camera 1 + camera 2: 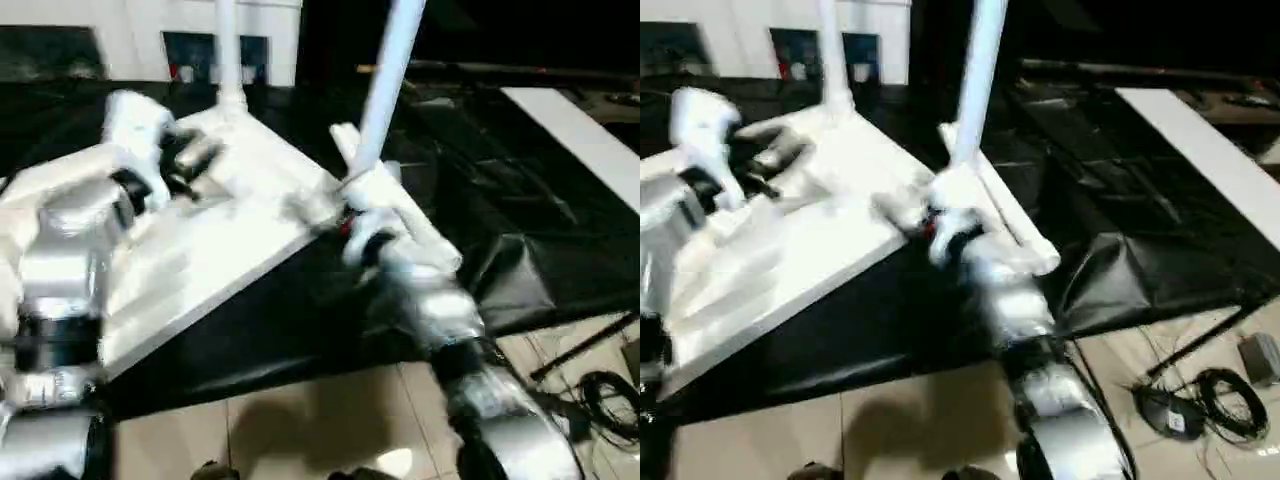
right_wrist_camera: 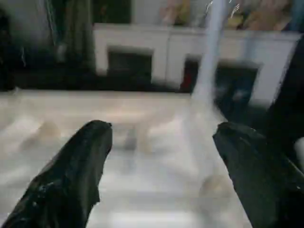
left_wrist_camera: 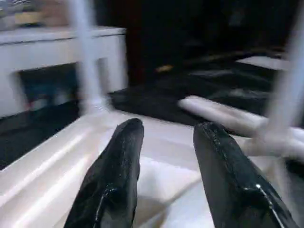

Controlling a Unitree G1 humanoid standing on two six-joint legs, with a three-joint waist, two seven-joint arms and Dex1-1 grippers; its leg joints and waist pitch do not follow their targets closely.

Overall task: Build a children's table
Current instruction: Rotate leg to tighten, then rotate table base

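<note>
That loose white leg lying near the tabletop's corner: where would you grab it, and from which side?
Probably mid-shaft, from above. The loose leg is a slim round tube lying across the black cloth, so two fingers could straddle it there, away from the upright leg and tabletop.

We see the white table top point(image 1: 215, 235) lying underside up on black sheeting, two white legs point(image 1: 385, 85) standing upright in corner sockets (far and right corners), another leg point(image 1: 400, 205) lying beside its edge.
</note>
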